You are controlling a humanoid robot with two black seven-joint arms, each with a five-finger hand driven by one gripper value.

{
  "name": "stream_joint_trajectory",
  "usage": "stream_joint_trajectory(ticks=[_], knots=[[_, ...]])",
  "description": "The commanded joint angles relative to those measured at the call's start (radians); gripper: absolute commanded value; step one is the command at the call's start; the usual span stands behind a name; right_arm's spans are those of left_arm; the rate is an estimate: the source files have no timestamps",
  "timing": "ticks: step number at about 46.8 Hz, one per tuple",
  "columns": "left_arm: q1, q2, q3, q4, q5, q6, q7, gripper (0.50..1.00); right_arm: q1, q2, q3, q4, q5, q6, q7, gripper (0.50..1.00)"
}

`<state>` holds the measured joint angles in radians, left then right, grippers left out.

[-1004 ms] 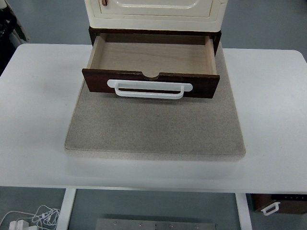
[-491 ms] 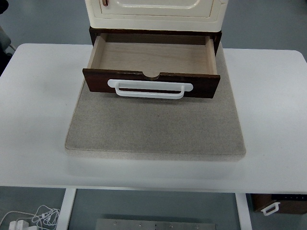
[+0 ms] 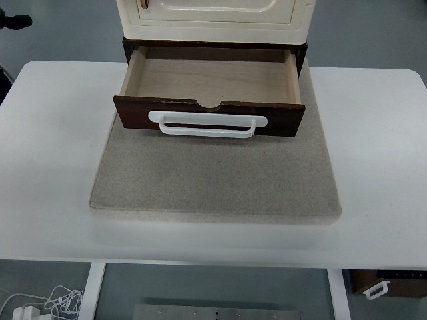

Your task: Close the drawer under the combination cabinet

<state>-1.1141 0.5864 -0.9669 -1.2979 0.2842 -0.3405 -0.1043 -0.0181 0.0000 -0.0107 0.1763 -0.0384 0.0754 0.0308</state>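
The drawer (image 3: 210,80) stands pulled fully out beneath the cream cabinet (image 3: 215,17), its white handle (image 3: 208,124) facing the surface's (image 3: 53,133) near edge. Part of a robot hand shows at the upper left edge. An off-centre push could skew and jam it.

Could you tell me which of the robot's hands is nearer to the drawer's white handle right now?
Hard to say: only part of the left hand is in view, at the upper left edge. The drawer stands pulled open and empty under the cabinet, its white handle untouched.

White table (image 3: 53,147) under grey mat (image 3: 213,177)
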Motion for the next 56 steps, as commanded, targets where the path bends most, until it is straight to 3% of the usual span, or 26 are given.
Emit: stream_joint_trajectory(ticks=[1, 29, 43, 56], knots=[[-0.001, 0.012, 0.02, -0.038, 0.013, 0.0, 0.0, 1.0, 0.0, 0.0, 0.0, -0.001, 0.0, 0.001, 0.0, 0.952], [-0.001, 0.05, 0.224, -0.241, 0.193, -0.017, 0.015, 1.0, 0.0, 0.0, 0.0, 0.0, 0.002, 0.001, 0.0, 0.952], [-0.004, 0.039, 0.355, -0.325, 0.292, -0.058, 0.086, 1.0, 0.0, 0.0, 0.0, 0.0, 0.0, 0.0, 0.0, 0.952], [-0.01, 0.016, 0.45, -0.33, 0.375, -0.169, 0.178, 1.0, 0.0, 0.0, 0.0, 0.0, 0.0, 0.0, 0.0, 0.952]])
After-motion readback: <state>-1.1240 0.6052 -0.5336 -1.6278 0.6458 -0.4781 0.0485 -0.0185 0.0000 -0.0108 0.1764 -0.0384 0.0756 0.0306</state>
